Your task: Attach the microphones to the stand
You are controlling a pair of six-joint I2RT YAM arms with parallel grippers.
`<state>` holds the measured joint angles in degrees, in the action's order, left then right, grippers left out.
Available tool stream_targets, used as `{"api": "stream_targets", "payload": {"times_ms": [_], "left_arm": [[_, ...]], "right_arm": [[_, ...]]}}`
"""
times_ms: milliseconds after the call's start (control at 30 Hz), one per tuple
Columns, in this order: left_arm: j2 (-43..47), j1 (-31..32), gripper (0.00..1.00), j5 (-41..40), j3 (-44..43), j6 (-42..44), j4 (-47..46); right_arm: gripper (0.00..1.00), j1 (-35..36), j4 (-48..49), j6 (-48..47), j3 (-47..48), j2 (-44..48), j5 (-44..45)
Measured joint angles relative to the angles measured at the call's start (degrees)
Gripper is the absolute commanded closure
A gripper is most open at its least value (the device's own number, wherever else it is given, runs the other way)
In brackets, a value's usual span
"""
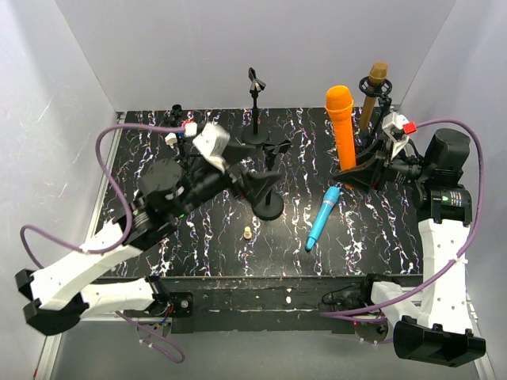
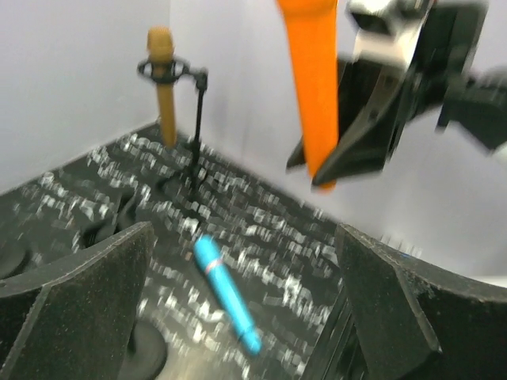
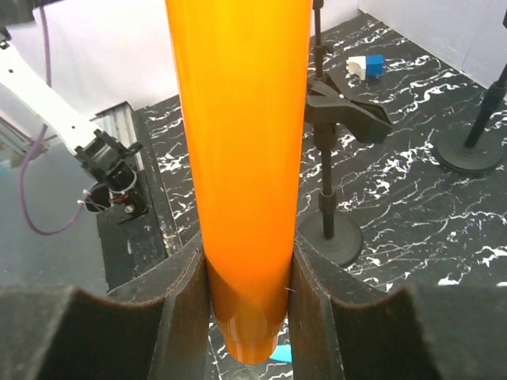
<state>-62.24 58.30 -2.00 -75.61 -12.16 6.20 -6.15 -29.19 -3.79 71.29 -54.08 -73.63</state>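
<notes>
Right gripper (image 1: pixel 358 169) clamps the orange microphone (image 1: pixel 341 127) upright. The empty clip stand (image 1: pixel 269 207) lies at 9 o'clock, nearer the splayed, empty left gripper (image 2: pixel 244 261).

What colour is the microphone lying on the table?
The microphone is light blue; top external view shows it best.

Cropped by the top edge in the right wrist view: orange microphone (image 3: pixel 242 158), head unseen; behind its lower tip, only a sliver of light blue microphone (image 3: pixel 283 353). Cropped at the top likewise in the left wrist view, and smeared with blur along with right hand (image 2: pixel 329 168) and table (image 2: pixel 261 229). Too small to identify from above: beige peg (image 1: pixel 247 232).
</notes>
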Motion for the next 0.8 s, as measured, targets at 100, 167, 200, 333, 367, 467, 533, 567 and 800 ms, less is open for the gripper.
{"api": "stream_targets", "payload": {"times_ms": [100,167,200,333,367,467,533,567,800], "left_arm": [[7.17,-0.35,0.02,-0.55,9.14,3.85,1.68],[10.51,-0.55,0.02,-0.74,16.72,6.36,-0.26],[11.3,-0.68,0.02,-0.92,19.89,7.48,-1.64],[9.99,-1.53,0.02,-1.46,34.49,12.87,-12.9],[8.52,-1.84,0.02,-1.68,36.81,13.68,-15.19],[1.57,-3.39,0.02,-2.29,40.44,15.32,-23.02],[-4.2,-4.35,0.03,-3.28,40.52,16.22,-29.49],[-6.54,-4.72,0.03,-3.74,40.52,16.59,-32.52],[-18.82,-6.69,0.21,-7.04,40.39,18.43,-49.9]], "right_arm": [[0.99,-0.17,-1.84,-3.34,-1.4,0.66,1.36],[0.99,-0.26,-2.51,-4.61,-2.84,1.27,1.73],[0.99,-0.26,-2.71,-4.96,-3.34,1.44,1.77],[0.99,-0.39,-2.93,-5.53,-5.01,1.88,1.92],[0.99,-0.5,-2.84,-5.51,-5.27,1.99,1.9],[0.99,-0.68,-2.36,-5.33,-6.03,2.27,1.88],[0.99,-0.79,-2.21,-5.18,-6.43,2.34,1.86],[0.99,-0.92,-2.19,-5.16,-6.51,2.34,1.88],[0.99,-1.36,-0.94,-4.5,-6.82,2.4,1.44]]}}
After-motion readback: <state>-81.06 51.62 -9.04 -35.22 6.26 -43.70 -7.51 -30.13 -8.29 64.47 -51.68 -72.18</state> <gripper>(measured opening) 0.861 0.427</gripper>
